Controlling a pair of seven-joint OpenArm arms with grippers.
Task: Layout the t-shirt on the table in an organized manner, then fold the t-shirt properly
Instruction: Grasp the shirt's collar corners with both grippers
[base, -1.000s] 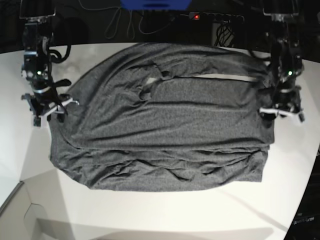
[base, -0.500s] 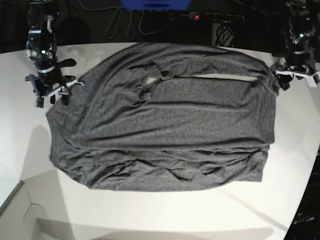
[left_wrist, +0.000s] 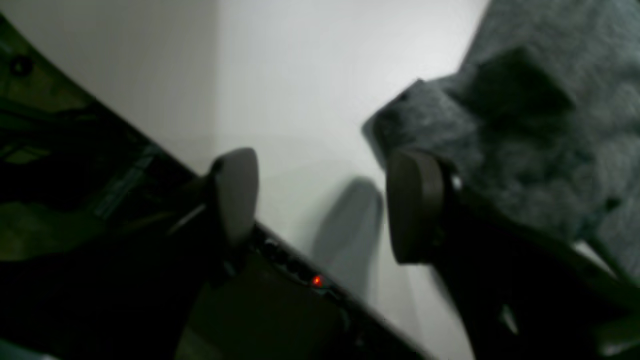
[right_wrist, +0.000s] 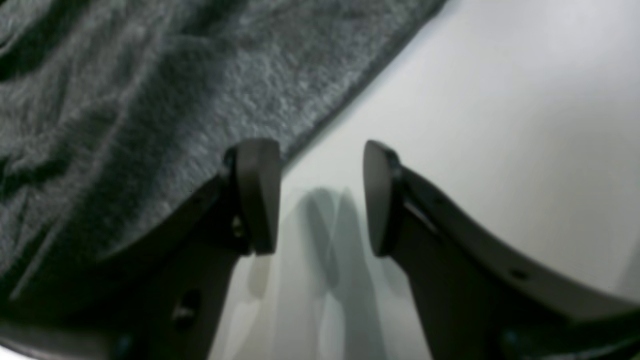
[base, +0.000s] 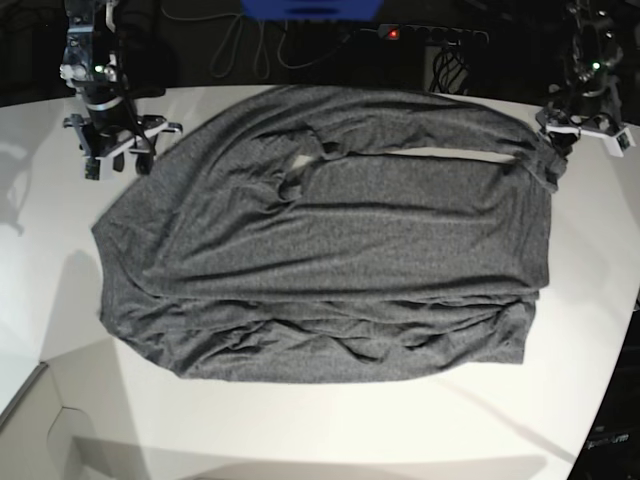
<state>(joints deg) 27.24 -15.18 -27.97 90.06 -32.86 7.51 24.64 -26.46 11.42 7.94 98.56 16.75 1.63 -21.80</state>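
end effectors farther back

Base view looks down from above on the whole tabletop, far back. Left wrist camera sits close behind its gripper, facing the tabletop edge. Right wrist camera sits close behind its gripper, facing down. All three share the t-shirt edges and white surface.

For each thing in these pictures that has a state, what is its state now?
t-shirt: lying spread on the table, wrinkled, lower part bunched in folds, not held.
left gripper: open, empty, beside the shirt's edge.
right gripper: open, empty, over bare table at the shirt's edge.
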